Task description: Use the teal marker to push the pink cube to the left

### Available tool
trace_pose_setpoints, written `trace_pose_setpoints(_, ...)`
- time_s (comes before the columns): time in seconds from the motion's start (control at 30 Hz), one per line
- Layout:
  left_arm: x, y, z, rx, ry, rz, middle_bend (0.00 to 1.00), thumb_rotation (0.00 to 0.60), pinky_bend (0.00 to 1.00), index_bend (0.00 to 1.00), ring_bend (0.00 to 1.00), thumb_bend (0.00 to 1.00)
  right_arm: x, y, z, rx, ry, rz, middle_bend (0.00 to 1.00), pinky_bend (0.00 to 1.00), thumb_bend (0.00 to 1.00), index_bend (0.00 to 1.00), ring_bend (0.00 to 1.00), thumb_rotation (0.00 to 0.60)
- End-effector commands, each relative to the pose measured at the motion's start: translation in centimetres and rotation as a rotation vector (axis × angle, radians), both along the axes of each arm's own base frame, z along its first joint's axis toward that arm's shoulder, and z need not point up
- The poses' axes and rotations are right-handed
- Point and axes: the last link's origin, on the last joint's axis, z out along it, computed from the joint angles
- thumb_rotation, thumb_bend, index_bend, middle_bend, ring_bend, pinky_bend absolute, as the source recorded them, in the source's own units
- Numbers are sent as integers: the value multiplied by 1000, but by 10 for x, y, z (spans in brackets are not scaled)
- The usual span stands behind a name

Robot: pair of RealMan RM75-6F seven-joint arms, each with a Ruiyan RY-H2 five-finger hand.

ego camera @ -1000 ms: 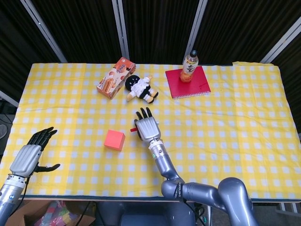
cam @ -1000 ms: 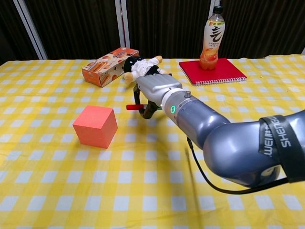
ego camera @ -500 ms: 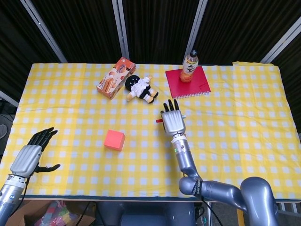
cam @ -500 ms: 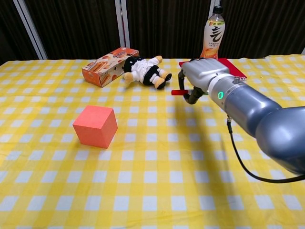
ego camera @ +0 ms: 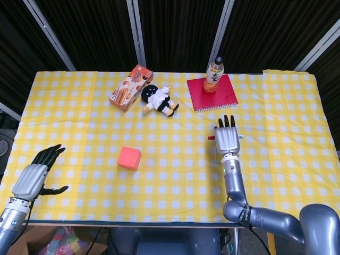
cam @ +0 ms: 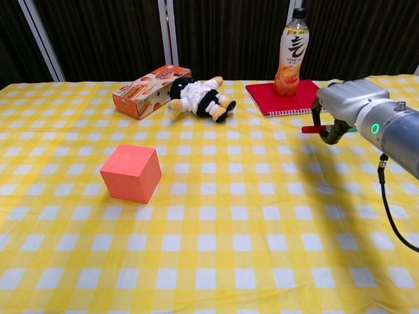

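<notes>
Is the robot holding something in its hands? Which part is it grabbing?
The right hand grips the teal marker with the red cap around its middle, both ends poking out. The left hand holds nothing.

snack box point(ego camera: 131, 87), doll point(ego camera: 159, 100), bottle point(ego camera: 214, 75), red notebook point(ego camera: 219, 96)

Table point(ego camera: 297, 175) under a yellow-and-white checked cloth point(cam: 216, 261), its front edge dark. Behind it, black pleated curtain point(ego camera: 180, 32) crossed by slanted pale metal bars point(ego camera: 137, 32). Lower left, below the table edge, a cardboard box point(ego camera: 32, 245) with bright plastic bits in it. Light even, soft shadows on the cloth.
</notes>
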Motion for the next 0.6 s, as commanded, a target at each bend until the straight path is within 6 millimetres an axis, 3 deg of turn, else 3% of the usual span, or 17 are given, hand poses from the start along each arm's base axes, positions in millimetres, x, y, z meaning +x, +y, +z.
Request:
trace_pose_setpoints(0.03, 0, 0, 0, 1, 1, 1, 0, 600, 0, 0, 0, 0, -9, 6, 2, 12, 28, -39, 183, 0, 597, 572, 28, 600)
trace_pose_setpoints(0.3, -1, -1, 1, 7, 0, 2, 0, 600, 0, 0, 0, 0, -26, 11, 0, 9, 58, -71, 183, 0, 597, 558, 24, 600)
trace_pose_setpoints(0.5, -1, 0, 1, 4, 1, 2, 0, 600, 0, 0, 0, 0, -32, 17, 4, 5, 55, -80, 127, 0, 568, 316, 0, 600)
trace_pose_setpoints(0.6, -1, -1, 0, 3, 5, 3, 0, 600, 0, 0, 0, 0, -31, 20, 8, -2, 46, -75, 106, 0, 556, 283, 0, 600)
